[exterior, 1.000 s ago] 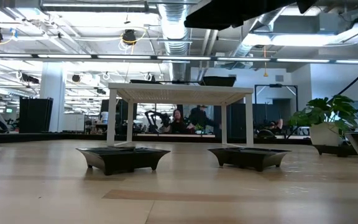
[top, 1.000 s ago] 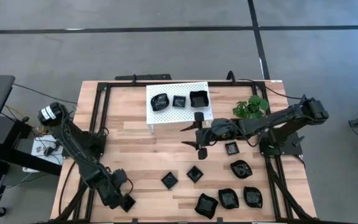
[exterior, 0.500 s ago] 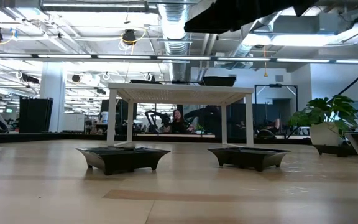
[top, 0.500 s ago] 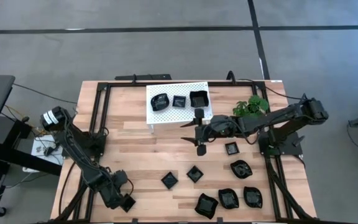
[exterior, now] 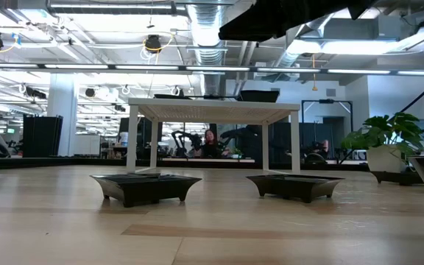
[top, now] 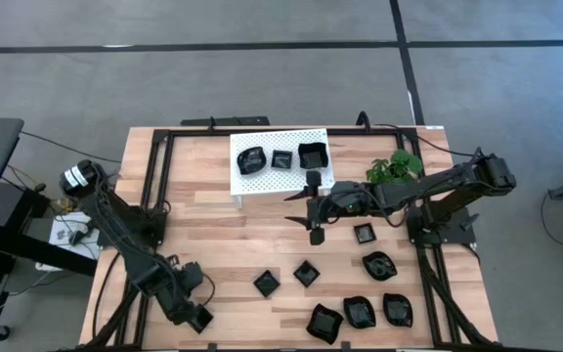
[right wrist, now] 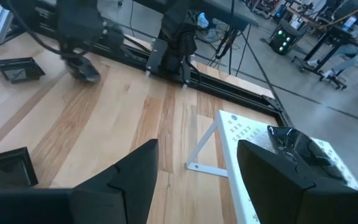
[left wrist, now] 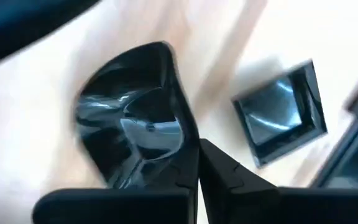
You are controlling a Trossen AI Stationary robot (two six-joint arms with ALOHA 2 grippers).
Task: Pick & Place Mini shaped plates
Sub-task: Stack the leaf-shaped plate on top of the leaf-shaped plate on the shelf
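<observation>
Several glossy black mini shaped plates lie on the wooden table, among them square ones (top: pixel 266 284) (top: pixel 306 273) and wavy-rimmed ones (top: pixel 377 265) (top: pixel 324 322). Three more sit on the white perforated rack (top: pixel 280 171). My left gripper (top: pixel 196 316) is near the table's near left corner, shut on a rounded plate (left wrist: pixel 132 130). My right gripper (top: pixel 314 208) hovers open just in front of the rack, with nothing between its fingers (right wrist: pixel 272 171). My left gripper pinches the rounded plate's rim (left wrist: pixel 187 146) between its two shut fingers, at the side of the plate nearest the wrist. The plate's hollow shows open beside the fingers. Whether the plate is clear of the table, I cannot tell.
A small green plant (top: pixel 394 168) stands to the right of the rack. A black metal frame (top: pixel 154 210) runs along the table's left, right and far sides. Two plates (exterior: pixel 146 185) (exterior: pixel 294 185) stand in front of the rack in the low view. Bare wood lies at mid-table.
My left gripper has shut on the rounded plate near the table's near left corner and has hardly shifted otherwise. My right gripper has stayed open in front of the rack.
</observation>
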